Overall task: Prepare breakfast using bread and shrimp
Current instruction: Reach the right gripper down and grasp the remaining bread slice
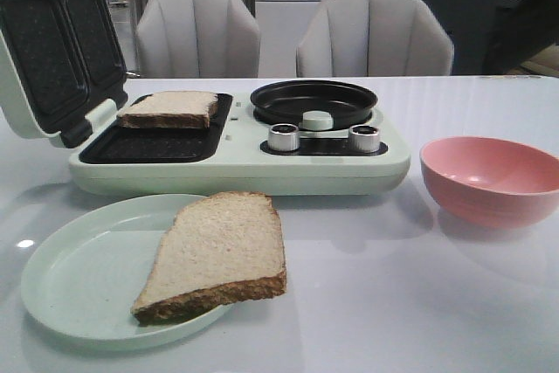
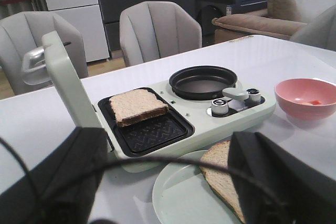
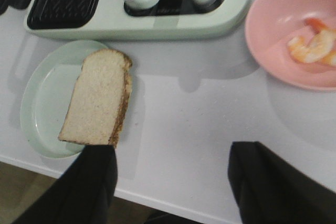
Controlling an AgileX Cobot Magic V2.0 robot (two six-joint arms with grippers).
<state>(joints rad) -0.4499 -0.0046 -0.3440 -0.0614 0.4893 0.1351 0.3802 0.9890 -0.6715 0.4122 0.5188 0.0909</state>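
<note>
On plate point(image 1: 70, 286) bread slice point(image 1: 218, 251), another on grill point(image 1: 157, 141), shrimp point(image 3: 315, 43) in bowl point(image 1: 489, 176)

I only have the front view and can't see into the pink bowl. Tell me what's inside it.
Observer: The right wrist view shows shrimp lying in the pink bowl, pinkish-orange and pale.
Operator: Report the right gripper.
Observer: The right gripper is open and empty, near the plate with the bread slice.
Operator: Now the left.
Observer: The left gripper is open too, holding nothing.
</note>
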